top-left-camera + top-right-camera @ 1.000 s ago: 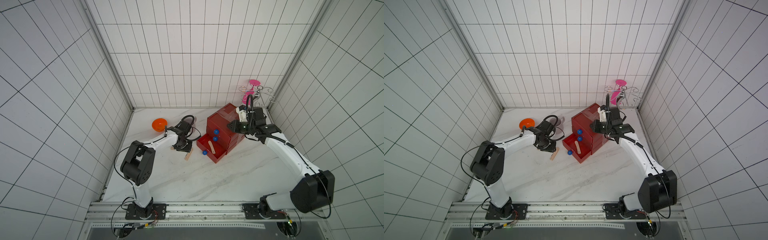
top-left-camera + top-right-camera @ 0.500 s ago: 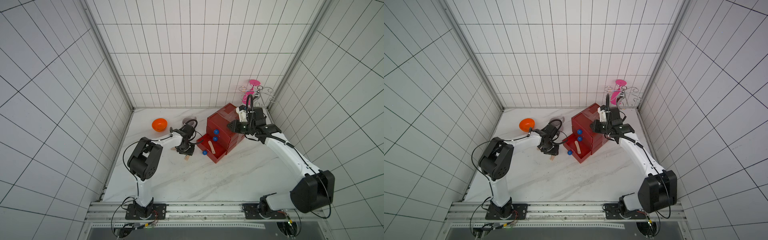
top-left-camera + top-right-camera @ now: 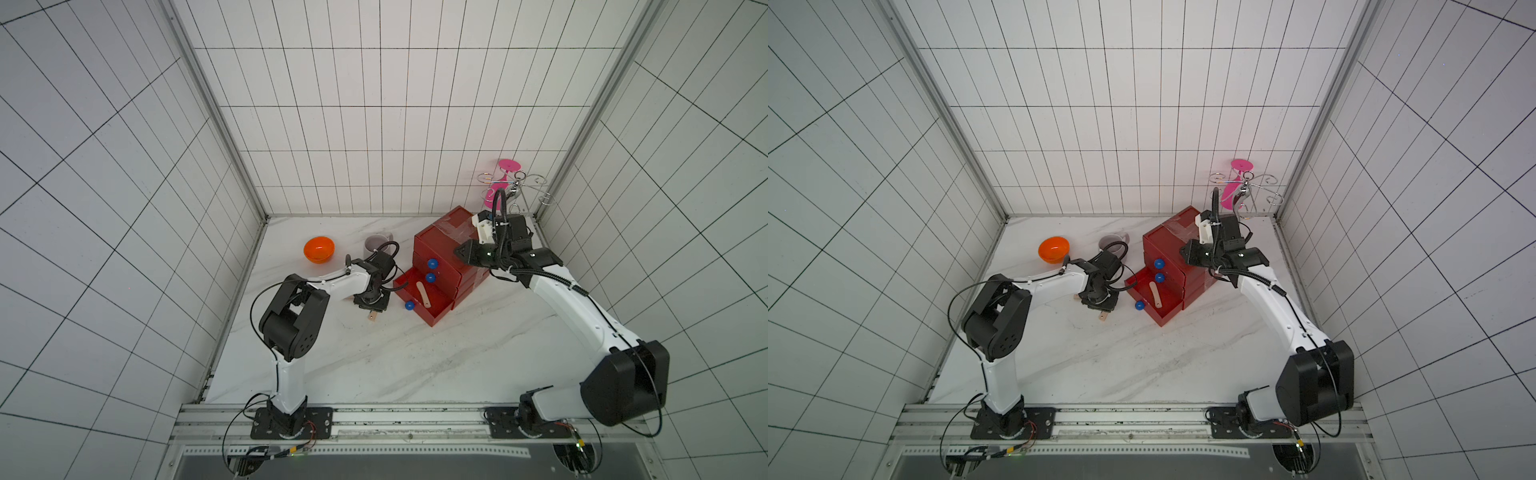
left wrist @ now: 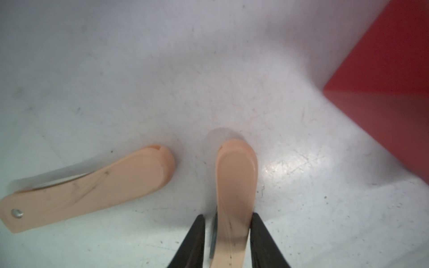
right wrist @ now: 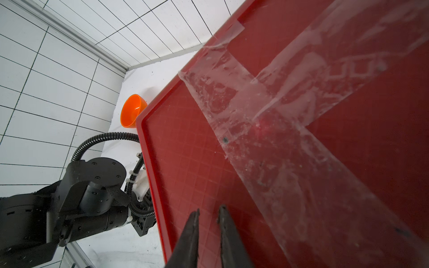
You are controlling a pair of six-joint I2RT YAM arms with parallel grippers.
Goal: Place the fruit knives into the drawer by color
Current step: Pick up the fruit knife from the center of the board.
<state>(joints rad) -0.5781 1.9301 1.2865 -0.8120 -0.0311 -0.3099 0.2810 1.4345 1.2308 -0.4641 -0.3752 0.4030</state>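
The drawer chest [image 3: 440,245] is red with blue knobs, and its bottom drawer [image 3: 441,312] is pulled out. One peach-pink fruit knife [image 3: 424,293] lies inside it. My left gripper [image 4: 228,215] is down on the table just left of that drawer. It is open and straddles a peach-pink knife [image 4: 236,176]: one finger touches it and a thin gap shows at the other. A second peach-pink knife [image 4: 92,185] lies beside it. My right gripper [image 5: 209,210] is over the taped top of the chest [image 5: 301,116], its jaws a narrow gap apart with nothing between them.
An orange bowl [image 3: 318,248] and a pale mauve mug [image 3: 376,243] stand behind my left arm. A wire rack with a pink glass [image 3: 505,183] fills the back right corner. The open drawer's red wall [image 4: 383,92] is close beside the left gripper.
My left arm folded in and brought its gripper down over the knife beside the open drawer. Its jaws have narrowed around the knife. The right arm has not moved.
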